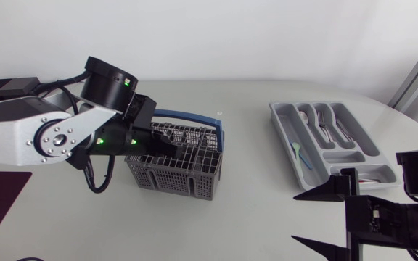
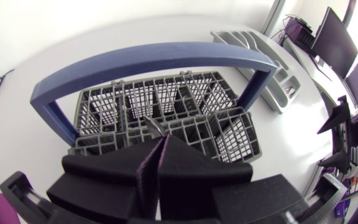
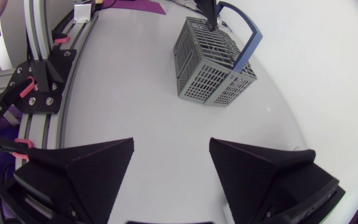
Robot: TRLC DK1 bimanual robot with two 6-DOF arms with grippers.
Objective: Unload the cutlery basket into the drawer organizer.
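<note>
Cutlery basket: grey mesh with a blue hoop handle, left of centre in the head view, standing upright on the table.

Left gripper: comes in from the left edge and is dipped into the basket's top, under the hoop. In the left wrist view its fingers are nearly closed with only a narrow gap between them. A slim metal piece pokes out just past the tips, over the middle cells. I take it as pinched between the two fingers. It looks like a utensil shaft, but I cannot tell which kind, as the rest is hidden.

Drawer organizer: upper right of the head view, well apart from the basket. Its long compartments run from upper left toward lower right. Some cutlery already lies in them.

Right gripper: lower right corner, fingers spread wide, holding nothing. It sits just below the organizer and far from the basket.

Key relation: the destination lies to the right of the held piece, across bare table. The piece stands roughly on end, while the slots lie flat and slanted. My judgement is that it must be lifted straight up to get free of the cells and the hoop, carried right, then tipped to line up with a slot. The left arm has the pick; the right arm is nearer the organizer.
</note>
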